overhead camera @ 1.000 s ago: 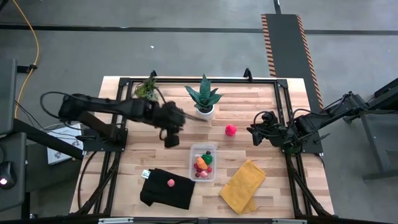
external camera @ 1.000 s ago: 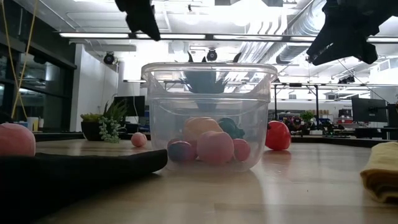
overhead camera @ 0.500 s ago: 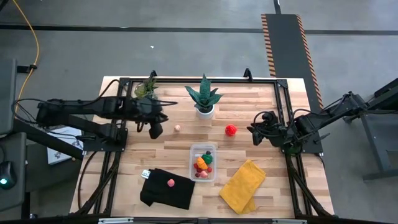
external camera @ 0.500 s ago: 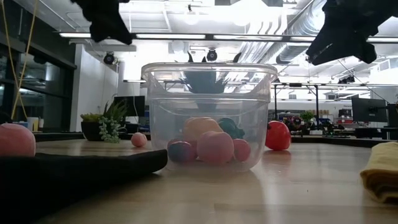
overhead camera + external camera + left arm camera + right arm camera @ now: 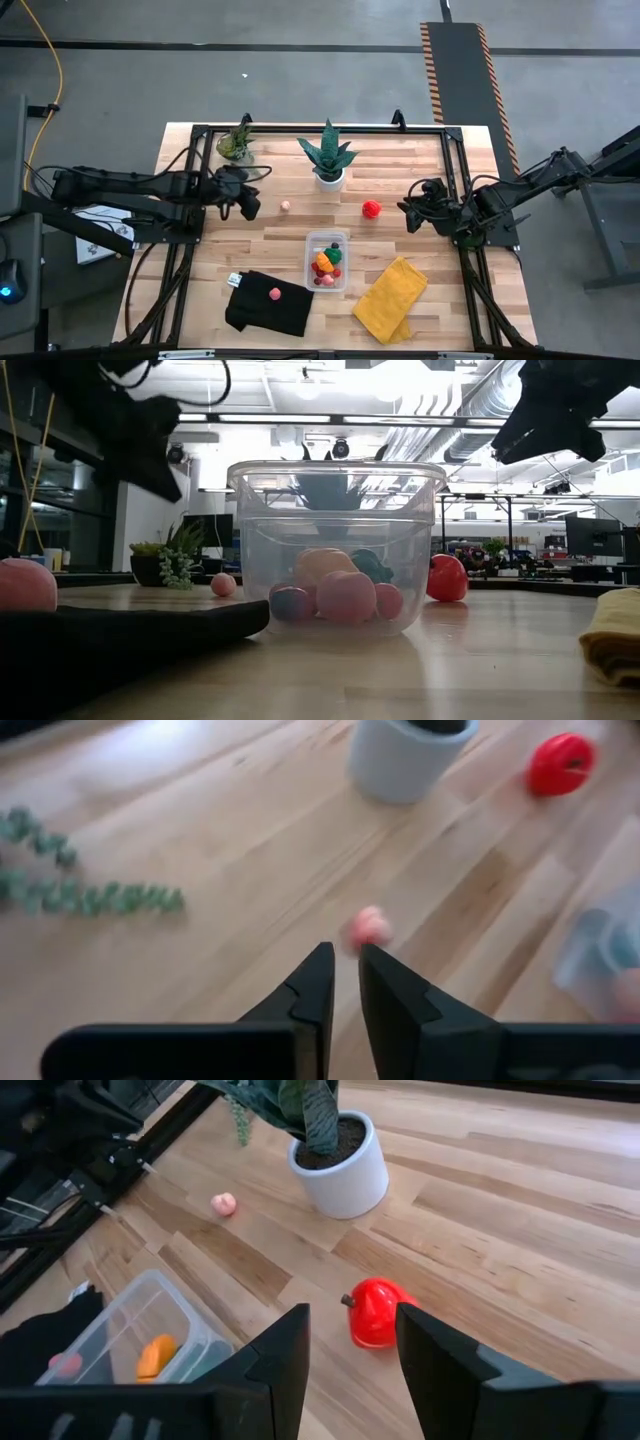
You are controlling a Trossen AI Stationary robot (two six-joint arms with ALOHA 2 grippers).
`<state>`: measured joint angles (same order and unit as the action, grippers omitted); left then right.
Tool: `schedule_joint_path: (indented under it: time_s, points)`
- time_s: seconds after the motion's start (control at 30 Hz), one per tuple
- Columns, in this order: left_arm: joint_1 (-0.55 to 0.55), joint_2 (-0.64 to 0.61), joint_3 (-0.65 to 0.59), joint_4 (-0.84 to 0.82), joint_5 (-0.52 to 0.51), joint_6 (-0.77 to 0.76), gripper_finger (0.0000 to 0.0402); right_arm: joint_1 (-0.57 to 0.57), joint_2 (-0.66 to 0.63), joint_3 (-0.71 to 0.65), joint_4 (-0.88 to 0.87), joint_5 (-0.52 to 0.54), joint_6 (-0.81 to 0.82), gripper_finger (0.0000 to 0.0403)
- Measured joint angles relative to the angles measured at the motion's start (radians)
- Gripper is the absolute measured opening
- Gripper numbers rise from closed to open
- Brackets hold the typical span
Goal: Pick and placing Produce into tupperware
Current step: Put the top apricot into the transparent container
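The clear tupperware (image 5: 326, 260) stands near the table's middle with several small produce pieces inside, orange, green and red. A small pink piece (image 5: 285, 206) lies on the wood, just right of my left gripper (image 5: 249, 207), whose fingers (image 5: 342, 965) are shut with nothing between them and point toward it from a short way off. A red piece (image 5: 371, 208) lies left of my right gripper (image 5: 409, 216), which hangs open above the table with nothing between its fingers (image 5: 350, 1342). Another pink piece (image 5: 274, 293) sits on the black cloth (image 5: 266, 305).
A white-potted plant (image 5: 327, 158) and a smaller green plant (image 5: 236, 142) stand along the far edge. A yellow cloth (image 5: 391, 299) lies near the front right. Bare wood lies between the plants and the tupperware.
My left gripper has drawn back from beside the tupperware toward the table's left edge, sinking and rolling as it went. The small pink piece, hidden under that arm in the high view before, now shows. My right arm has kept still.
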<state>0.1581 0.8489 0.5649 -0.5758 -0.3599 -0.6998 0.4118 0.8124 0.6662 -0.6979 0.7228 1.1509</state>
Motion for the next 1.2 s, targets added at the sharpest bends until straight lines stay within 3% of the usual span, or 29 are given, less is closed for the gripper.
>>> schedule_joint_path:
  time_s: [0.3, 0.4, 0.53, 0.67, 0.93, 1.2]
  points:
    - [0.015, 0.0, -0.057, 0.004, -0.04, -0.05, 0.0045, -0.014, 0.0, 0.0, 0.0, 0.01, 0.0, 0.0141]
    - [0.051, 0.0, -0.08, 0.024, -0.025, 0.04, 0.0047, -0.027, 0.0, 0.0, 0.0, 0.01, 0.0, 0.0141]
    - [0.11, 0.0, -0.12, 0.141, 0.09, 0.205, 0.0061, -0.04, 0.0, 0.0, 0.0, 0.009, 0.0, 0.0141]
    - [0.14, 0.0, -0.145, 0.249, 0.185, 0.321, 0.0089, -0.041, 0.0, 0.0, 0.005, 0.009, -0.001, 0.0141]
    - [0.136, 0.0, -0.149, 0.305, 0.203, 0.5, 0.0164, -0.041, 0.0, 0.0, 0.007, 0.008, -0.003, 0.0141]
    - [0.136, 0.062, -0.149, 0.319, 0.23, 0.572, 0.0232, -0.041, 0.0, 0.0, 0.007, 0.007, 0.013, 0.0141]
